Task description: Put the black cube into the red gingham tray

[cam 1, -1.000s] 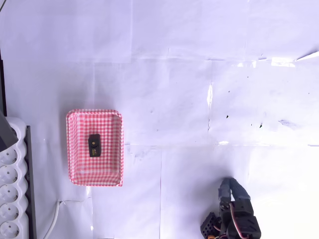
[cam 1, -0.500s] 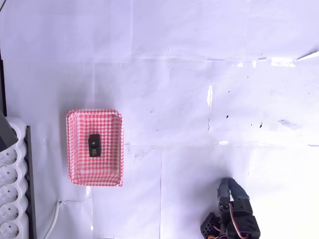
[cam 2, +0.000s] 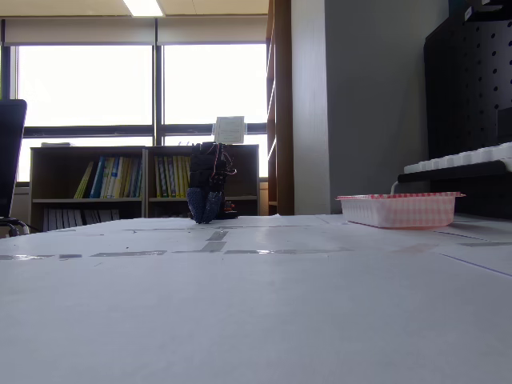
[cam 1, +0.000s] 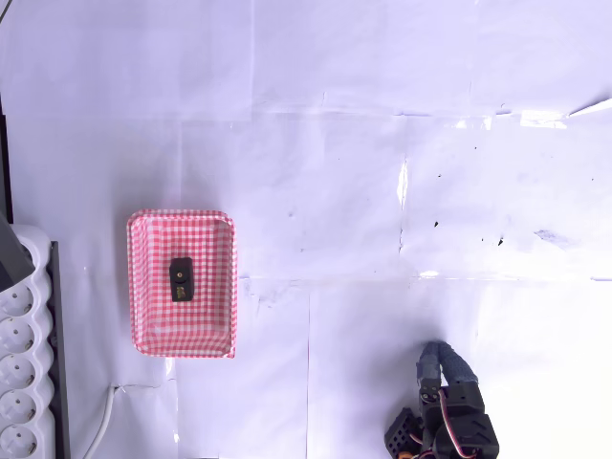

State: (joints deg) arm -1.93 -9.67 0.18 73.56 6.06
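The black cube (cam 1: 180, 278) lies inside the red gingham tray (cam 1: 153, 287), a little left of its middle, with a small yellowish mark on its top. From the side, the tray (cam 2: 398, 210) stands at the right and its rim hides the cube. My gripper (cam 1: 433, 365) is folded back at the arm's base near the bottom edge of the overhead view, far right of the tray. Its fingers lie together, shut on nothing. In the fixed view the gripper (cam 2: 204, 214) points down at the table's far side.
A white socket strip (cam 1: 24, 382) with a white cable (cam 1: 103, 421) runs along the left edge to the left of the tray. White paper sheets joined by shiny tape (cam 1: 403, 182) cover the table. Bookshelves and windows stand behind the table in the fixed view.
The arm has stayed at the bottom edge of the overhead view. The cube and tray have not moved.
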